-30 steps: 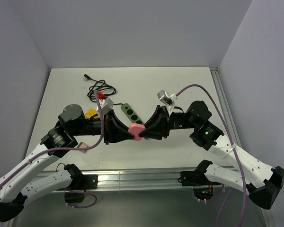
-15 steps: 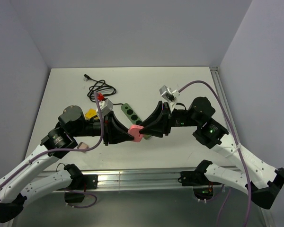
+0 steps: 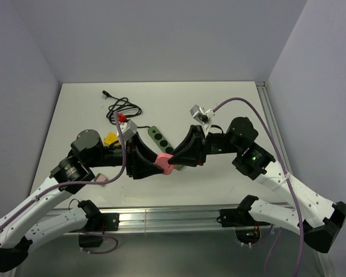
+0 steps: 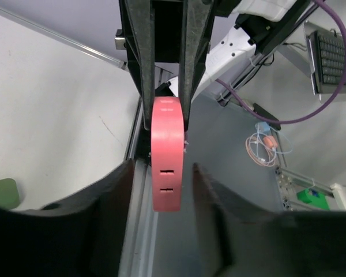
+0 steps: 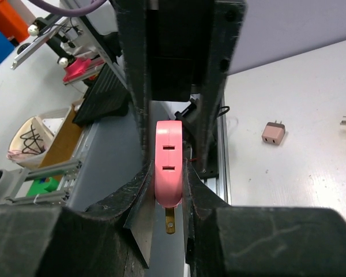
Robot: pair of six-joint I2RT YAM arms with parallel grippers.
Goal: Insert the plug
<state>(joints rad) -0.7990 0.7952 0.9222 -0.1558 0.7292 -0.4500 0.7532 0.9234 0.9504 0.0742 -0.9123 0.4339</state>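
Note:
A pink plug adapter (image 3: 164, 163) hangs above the table's front middle, between both grippers. My right gripper (image 3: 172, 161) is shut on it. In the right wrist view both jaws press its sides (image 5: 168, 161) and one brass prong (image 5: 170, 222) points back toward the wrist. My left gripper (image 3: 157, 164) is open around the plug's other end. In the left wrist view the plug (image 4: 166, 156) sits between my fingers (image 4: 124, 184) with a gap on each side, its two slots facing the camera. The green power strip (image 3: 160, 138) lies on the table behind the grippers.
A coiled black cable (image 3: 122, 107) lies at the back left. A yellow adapter (image 3: 110, 139) sits by the left arm. A small brown-pink adapter (image 3: 101, 178) lies near the front left, and it also shows in the right wrist view (image 5: 273, 133). The metal rail (image 3: 173, 216) marks the front edge.
The right wrist has shifted slightly up. The pink plug stays between the two grippers, almost unmoved.

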